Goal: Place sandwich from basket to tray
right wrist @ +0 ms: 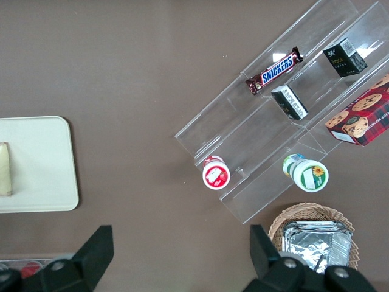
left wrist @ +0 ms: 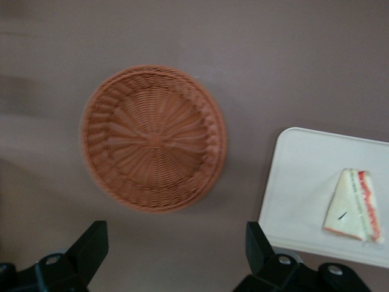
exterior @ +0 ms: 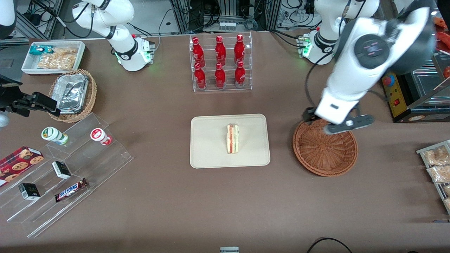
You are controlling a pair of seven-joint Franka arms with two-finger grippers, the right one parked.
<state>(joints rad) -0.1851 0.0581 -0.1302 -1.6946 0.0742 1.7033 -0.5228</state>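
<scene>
The sandwich (exterior: 232,138), a pale bread wedge with red and green filling, lies on the cream tray (exterior: 211,154) in the middle of the table; both also show in the left wrist view, the sandwich (left wrist: 354,205) on the tray (left wrist: 304,182). The reddish-brown wicker basket (exterior: 325,149) stands beside the tray toward the working arm's end and holds nothing; it also shows in the left wrist view (left wrist: 152,139). My left gripper (left wrist: 176,243) hangs high above the basket's rim, farther from the front camera than the basket's middle, open and empty. In the front view its fingers show below the arm.
A clear rack of red bottles (exterior: 220,62) stands farther from the front camera than the tray. Toward the parked arm's end are a tan basket with foil containers (exterior: 73,94), a white bin of snacks (exterior: 53,57) and clear stepped shelves (exterior: 63,175). Bagged snacks (exterior: 437,165) lie toward the working arm's end.
</scene>
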